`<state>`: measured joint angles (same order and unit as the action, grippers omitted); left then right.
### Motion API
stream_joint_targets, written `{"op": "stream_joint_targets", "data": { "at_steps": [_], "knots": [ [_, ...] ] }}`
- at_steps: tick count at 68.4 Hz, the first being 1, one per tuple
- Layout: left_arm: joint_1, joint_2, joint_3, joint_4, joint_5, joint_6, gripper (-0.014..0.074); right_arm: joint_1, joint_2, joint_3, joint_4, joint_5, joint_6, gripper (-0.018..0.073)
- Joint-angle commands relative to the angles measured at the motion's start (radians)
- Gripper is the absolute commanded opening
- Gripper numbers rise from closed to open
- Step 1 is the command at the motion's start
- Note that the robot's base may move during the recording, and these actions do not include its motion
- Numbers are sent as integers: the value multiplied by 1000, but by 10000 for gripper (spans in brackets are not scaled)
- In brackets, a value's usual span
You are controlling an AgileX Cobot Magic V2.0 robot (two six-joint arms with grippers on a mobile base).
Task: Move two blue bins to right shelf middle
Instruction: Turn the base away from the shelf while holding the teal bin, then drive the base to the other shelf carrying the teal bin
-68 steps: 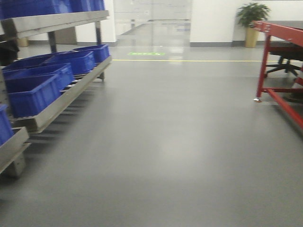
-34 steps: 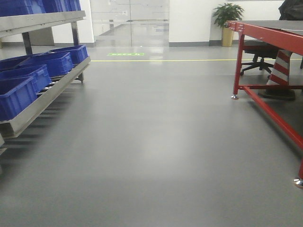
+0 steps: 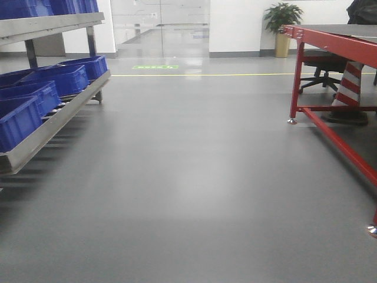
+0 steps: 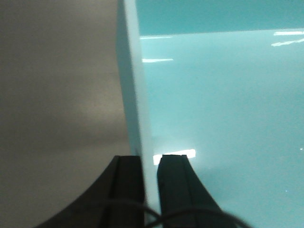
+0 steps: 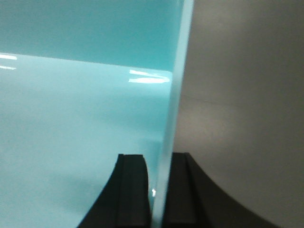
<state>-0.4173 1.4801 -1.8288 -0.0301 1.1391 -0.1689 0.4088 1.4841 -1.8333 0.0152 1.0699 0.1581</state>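
Left wrist view: the left pincer (image 4: 150,164) is clenched on the side wall of the pale aqua bin (image 4: 223,118). One black finger (image 4: 127,190) is outside the wall at 7 o'clock and the other is inside at 5 o'clock. The wall's rim runs up from the pincer toward 12 o'clock. To its right, the bin's inside shows only smooth plastic and light glints. To its left lies grey floor (image 4: 57,95).

The right wrist view mirrors this. The right pincer (image 5: 159,161) is clamped across a bin (image 5: 71,118) wall, which rises toward 1 o'clock. The aqua inside lies from 9 to 11 o'clock and bare floor at 3 o'clock. I cannot tell whether both pincers grip the same bin.

In the front view, a steel rack (image 3: 59,115) stands from 8 to 10 o'clock. Dark bins (image 3: 65,78) sit in a row on its sloping lower tier, with more along the tier above; what they hold cannot be seen from here.

A red table (image 3: 330,41) fills 2 to 4 o'clock, and its low rail slants toward the lower right corner. Behind it are a chair (image 3: 321,73) and a striped cone (image 3: 349,85). A plant (image 3: 283,23) stands at 1 o'clock.

Between the rack's front rail and the table legs, a broad lane of floor runs to the glass doors (image 3: 162,26) at 12 o'clock. A yellow line (image 3: 235,75) crosses it.
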Motion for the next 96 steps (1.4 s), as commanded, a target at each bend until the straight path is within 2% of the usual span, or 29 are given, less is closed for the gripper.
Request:
{"op": "stream_joint_targets", "data": {
  "at_steps": [1, 96],
  "knots": [
    [1, -17, -15, -29, -36, 11, -111, -7, -11, -10, -15, -31, -18, -154],
    [1, -17, -15, -28, -36, 11, -111, -7, -11, -10, -15, -31, -18, -154]
  ]
}}
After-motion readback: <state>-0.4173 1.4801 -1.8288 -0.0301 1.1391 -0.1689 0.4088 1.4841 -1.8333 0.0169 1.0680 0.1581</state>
